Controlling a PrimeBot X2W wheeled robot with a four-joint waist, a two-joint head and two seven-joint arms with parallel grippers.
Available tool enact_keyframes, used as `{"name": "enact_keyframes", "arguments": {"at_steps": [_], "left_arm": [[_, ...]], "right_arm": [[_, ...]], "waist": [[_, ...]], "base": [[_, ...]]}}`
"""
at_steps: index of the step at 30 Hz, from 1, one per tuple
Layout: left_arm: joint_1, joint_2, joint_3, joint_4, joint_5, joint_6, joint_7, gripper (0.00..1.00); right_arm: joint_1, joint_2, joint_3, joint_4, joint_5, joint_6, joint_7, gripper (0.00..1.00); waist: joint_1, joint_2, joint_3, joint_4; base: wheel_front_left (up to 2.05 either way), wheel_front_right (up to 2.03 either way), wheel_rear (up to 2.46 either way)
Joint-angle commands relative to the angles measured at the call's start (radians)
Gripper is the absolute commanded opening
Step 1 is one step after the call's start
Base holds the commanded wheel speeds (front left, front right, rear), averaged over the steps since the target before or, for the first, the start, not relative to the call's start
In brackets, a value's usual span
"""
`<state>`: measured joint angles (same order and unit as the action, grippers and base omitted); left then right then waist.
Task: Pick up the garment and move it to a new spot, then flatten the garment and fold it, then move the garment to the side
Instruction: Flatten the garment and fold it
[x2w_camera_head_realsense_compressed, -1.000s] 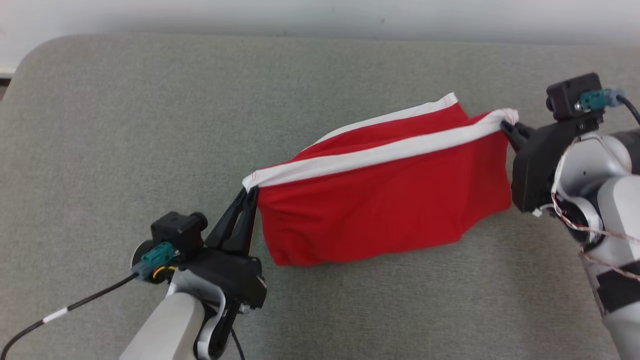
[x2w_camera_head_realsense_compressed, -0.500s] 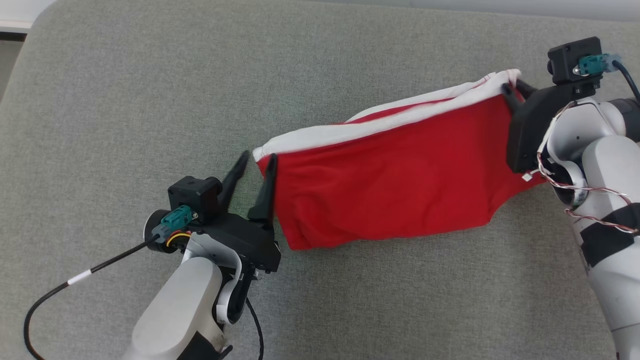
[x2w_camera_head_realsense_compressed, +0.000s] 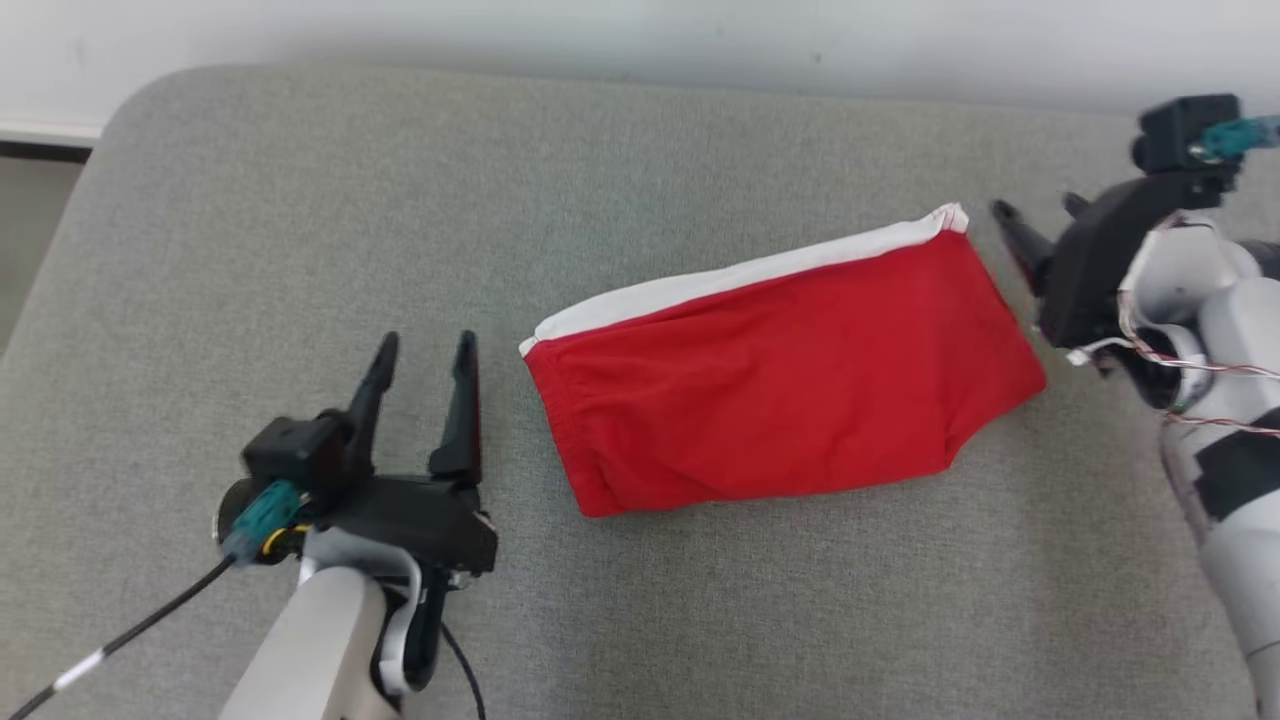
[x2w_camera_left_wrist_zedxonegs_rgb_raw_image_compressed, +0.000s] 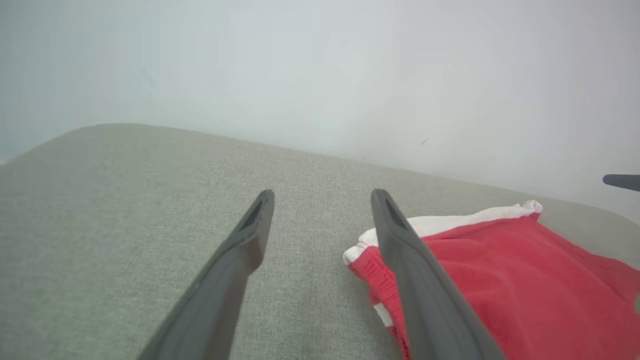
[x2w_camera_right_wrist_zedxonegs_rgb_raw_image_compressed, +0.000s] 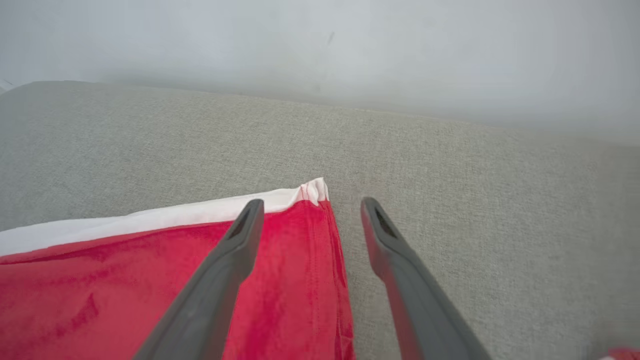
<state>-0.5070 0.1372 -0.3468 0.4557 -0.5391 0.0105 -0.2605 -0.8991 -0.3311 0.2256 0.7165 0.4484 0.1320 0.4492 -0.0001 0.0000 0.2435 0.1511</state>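
Left hand (x2w_camera_head_realsense_compressed: 427, 340), right hand (x2w_camera_head_realsense_compressed: 1036, 205) spread | garment (x2w_camera_head_realsense_compressed: 780, 400) axis left-right, right end farther

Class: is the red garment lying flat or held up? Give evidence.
Flat: the garment rests on the cushion, left gripper and right gripper open beside it.

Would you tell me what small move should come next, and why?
Probably draw the left gripper farther back from the garment after letting go: the garment lies flat on the cushion, and the right gripper is open too, both clear of the cloth.
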Motion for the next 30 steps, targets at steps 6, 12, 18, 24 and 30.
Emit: {"name": "enact_keyframes", "arguments": {"at_steps": [6, 12, 18, 24, 30], "left_arm": [[0.210, -0.019, 0.137, -0.222, 0.140, -0.020, -0.004, 1.00], [0.372, -0.064, 0.239, -0.354, 0.242, -0.076, -0.004, 1.00], [0.465, -0.085, 0.277, -0.400, 0.267, -0.105, -0.004, 1.00], [0.513, -0.088, 0.269, -0.430, 0.216, -0.098, -0.004, 1.00], [0.527, -0.087, 0.240, -0.435, 0.179, -0.082, -0.005, 1.00]], "right_arm": [[0.040, -0.018, -0.110, 0.074, 0.028, -0.003, 0.113, 1.00], [0.036, -0.028, -0.190, 0.115, -0.030, -0.003, 0.186, 1.00], [0.038, -0.004, -0.265, 0.126, -0.091, -0.003, 0.214, 1.00], [0.027, 0.010, -0.305, 0.110, -0.151, -0.003, 0.238, 1.00], [0.047, 0.032, -0.364, 0.089, -0.220, -0.003, 0.266, 1.00]], "waist": [[0.0001, 0.0000, -0.048, 0.027], [0.0001, 0.0000, -0.015, 0.062], [0.0001, 0.0000, 0.024, 0.093], [0.0001, 0.0000, 0.058, 0.115], [0.0001, 0.0000, 0.080, 0.145]], "base": [[0.00, 0.00, 0.00], [0.00, 0.00, 0.00], [0.00, 0.00, 0.00], [0.00, 0.00, 0.00], [0.00, 0.00, 0.00]]}}
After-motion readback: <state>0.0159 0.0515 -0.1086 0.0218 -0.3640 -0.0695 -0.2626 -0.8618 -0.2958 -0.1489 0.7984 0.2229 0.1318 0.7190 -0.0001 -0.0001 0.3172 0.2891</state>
